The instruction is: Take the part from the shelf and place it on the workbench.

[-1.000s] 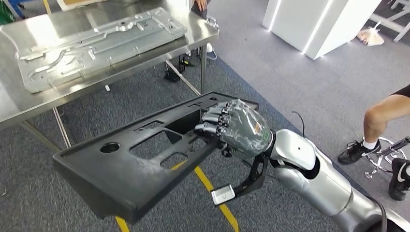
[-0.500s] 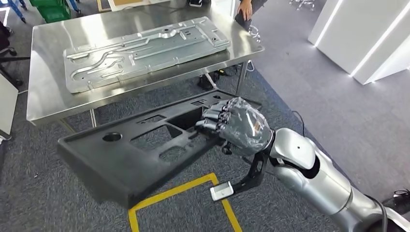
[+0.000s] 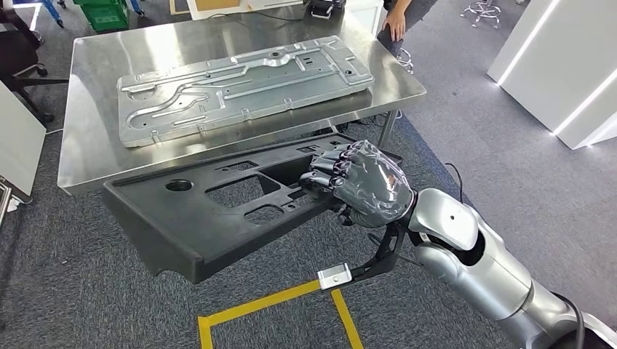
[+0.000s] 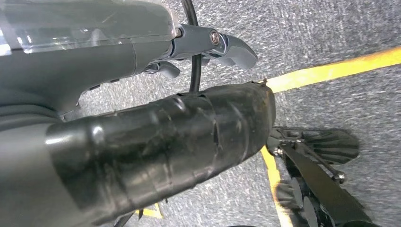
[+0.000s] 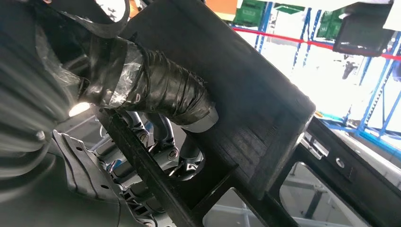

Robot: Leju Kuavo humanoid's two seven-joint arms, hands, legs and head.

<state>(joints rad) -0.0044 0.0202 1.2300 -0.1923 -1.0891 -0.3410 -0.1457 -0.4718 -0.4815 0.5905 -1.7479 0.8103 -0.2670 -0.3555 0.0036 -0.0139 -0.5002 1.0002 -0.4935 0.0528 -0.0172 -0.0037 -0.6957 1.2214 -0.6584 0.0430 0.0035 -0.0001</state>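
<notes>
A long black plastic part (image 3: 211, 218) with several cut-outs hangs level in front of the steel workbench (image 3: 91, 149). My right hand (image 3: 364, 185) grips it at its right end, fingers hooked over the edge of a cut-out. In the right wrist view the taped thumb (image 5: 161, 92) presses against the black part (image 5: 246, 94) from the other side. The part's far edge lies just short of the workbench's front edge. My left hand (image 4: 142, 118) hangs over the carpet, holding nothing, with its fingers (image 4: 213, 45) stretched out.
A large stamped metal panel (image 3: 240, 83) covers much of the workbench top. A person's hand (image 3: 396, 29) rests by the table's far right corner. Yellow floor tape (image 3: 269, 302) runs below the part. A white pillar (image 3: 567, 65) stands at the right, a chair (image 3: 22, 58) at the left.
The camera has turned, so the workbench now lies squarely ahead and closer to the part. My right hand keeps the same hold on the black part.
</notes>
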